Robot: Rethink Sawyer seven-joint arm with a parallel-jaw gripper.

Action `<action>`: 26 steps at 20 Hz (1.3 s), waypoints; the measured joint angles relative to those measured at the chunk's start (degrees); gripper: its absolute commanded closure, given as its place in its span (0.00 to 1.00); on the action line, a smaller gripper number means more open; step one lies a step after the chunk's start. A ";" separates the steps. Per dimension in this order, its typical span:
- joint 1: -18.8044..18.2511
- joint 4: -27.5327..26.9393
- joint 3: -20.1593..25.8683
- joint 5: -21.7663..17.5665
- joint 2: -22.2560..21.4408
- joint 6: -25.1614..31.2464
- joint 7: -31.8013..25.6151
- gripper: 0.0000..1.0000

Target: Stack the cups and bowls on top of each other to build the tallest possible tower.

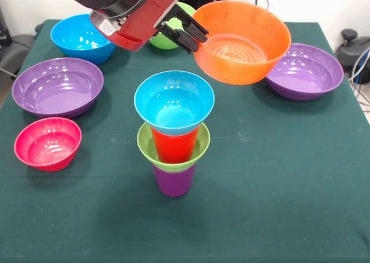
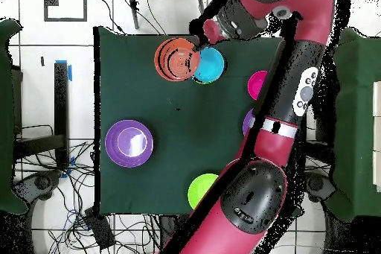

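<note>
The tower stands mid-table: a purple cup (image 1: 173, 181) at the bottom, then a small lime green bowl (image 1: 147, 148), a red cup (image 1: 173, 147) and a small blue bowl (image 1: 174, 104) on top. In the overhead view only the blue bowl (image 2: 210, 65) shows. My gripper (image 1: 188, 32) is shut on the left rim of the orange bowl (image 1: 243, 40). It holds the bowl in the air, tilted, above and to the right of the tower top. In the overhead view the gripper (image 2: 199, 42) holds the orange bowl (image 2: 176, 58) just left of the tower.
On the green table lie a wide purple bowl (image 1: 58, 86) and a pink bowl (image 1: 48, 143) at the left, a large blue bowl (image 1: 81, 37) at the far left, a lime green bowl (image 1: 165, 42) behind the gripper, and a second purple bowl (image 1: 305, 71) at the right.
</note>
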 measured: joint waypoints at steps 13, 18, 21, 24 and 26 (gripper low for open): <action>-2.48 -2.29 16.64 -17.82 1.47 7.04 -2.88 1.00; -3.02 -3.00 22.28 -24.39 1.98 8.74 -5.55 1.00; -3.26 -3.60 26.97 -30.07 2.42 9.93 -8.32 1.00; -3.36 -3.94 30.36 -34.37 2.72 10.78 -10.45 1.00; -3.42 -4.21 33.55 -38.59 2.95 11.59 -12.59 1.00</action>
